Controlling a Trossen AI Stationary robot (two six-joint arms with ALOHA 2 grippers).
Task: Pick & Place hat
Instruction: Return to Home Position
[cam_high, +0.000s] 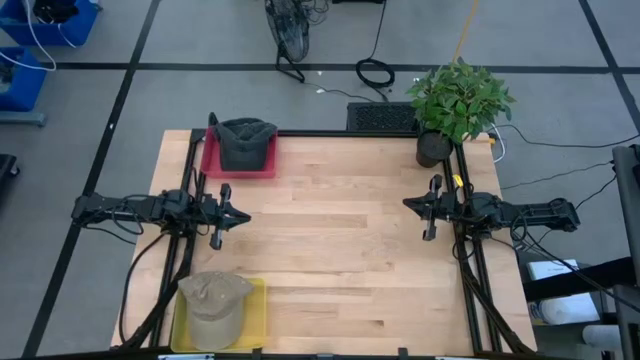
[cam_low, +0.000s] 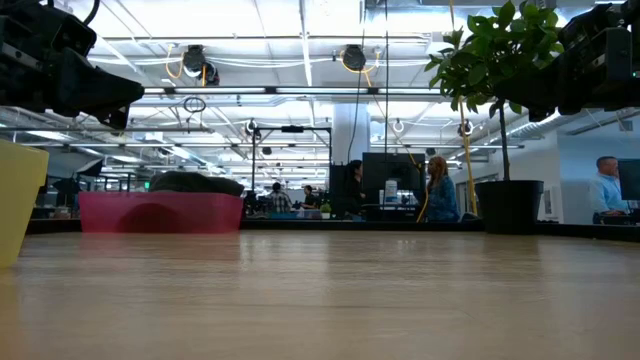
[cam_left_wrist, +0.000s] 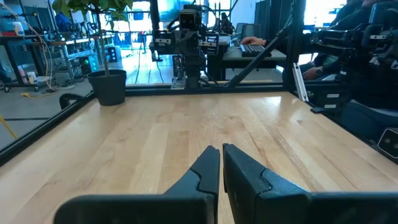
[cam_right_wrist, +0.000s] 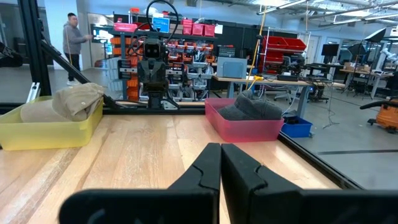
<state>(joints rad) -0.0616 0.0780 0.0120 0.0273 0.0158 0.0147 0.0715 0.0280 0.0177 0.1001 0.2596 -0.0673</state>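
A dark grey hat (cam_high: 245, 142) lies in a pink tray (cam_high: 213, 160) at the table's far left; it shows in the right wrist view as hat (cam_right_wrist: 252, 107) in tray (cam_right_wrist: 245, 129). A tan hat (cam_high: 213, 302) lies in a yellow tray (cam_high: 255, 310) at the near left corner, also tan hat (cam_right_wrist: 65, 101) in tray (cam_right_wrist: 43, 130). My left gripper (cam_high: 245, 215) hovers at the table's left side, shut and holding nothing (cam_left_wrist: 221, 155). My right gripper (cam_high: 407, 203) hovers at the right side, shut and holding nothing (cam_right_wrist: 220, 152).
A potted plant (cam_high: 455, 105) stands at the far right corner of the table. Black frame rails (cam_high: 470, 270) run along the left and right edges. The wooden tabletop (cam_high: 330, 230) between the two grippers is bare. People stand in the room beyond the table.
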